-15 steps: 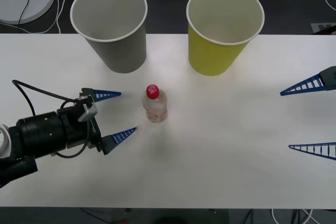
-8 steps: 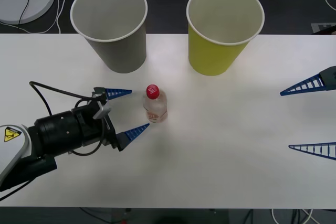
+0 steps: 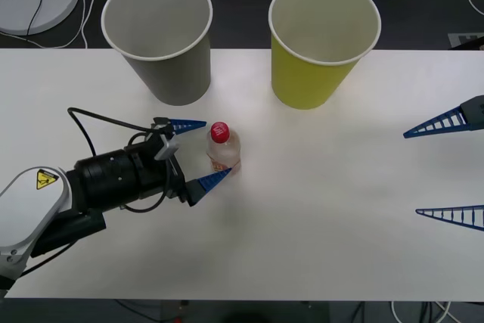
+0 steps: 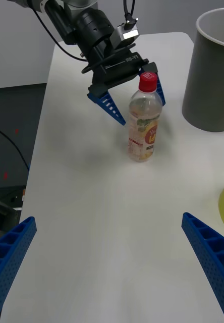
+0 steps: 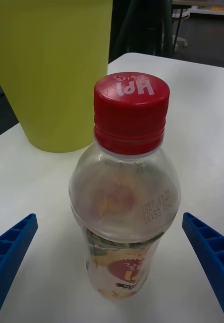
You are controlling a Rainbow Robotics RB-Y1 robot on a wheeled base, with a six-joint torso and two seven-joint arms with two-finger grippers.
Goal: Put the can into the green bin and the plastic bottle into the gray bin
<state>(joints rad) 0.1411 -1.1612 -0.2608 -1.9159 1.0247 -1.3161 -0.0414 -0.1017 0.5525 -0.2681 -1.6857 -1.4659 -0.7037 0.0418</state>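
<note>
I'm on the bottle step: my left end effector (image 3: 202, 151) is spread wide, its fingers either side of the bottle (image 3: 224, 150), which stands upright mid-bench in front of the gray bin (image 3: 159, 35). Next I'd judge closing, lifting, carrying to that bin. The left wrist view shows the cap lettering; the front view shows the green bin's (image 3: 321, 39) rim and my right end effector (image 3: 446, 169) open near the right edge.

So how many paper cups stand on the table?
2: the gray cup at the far left, the yellow-green cup at the far right, beyond the bottle.
</note>
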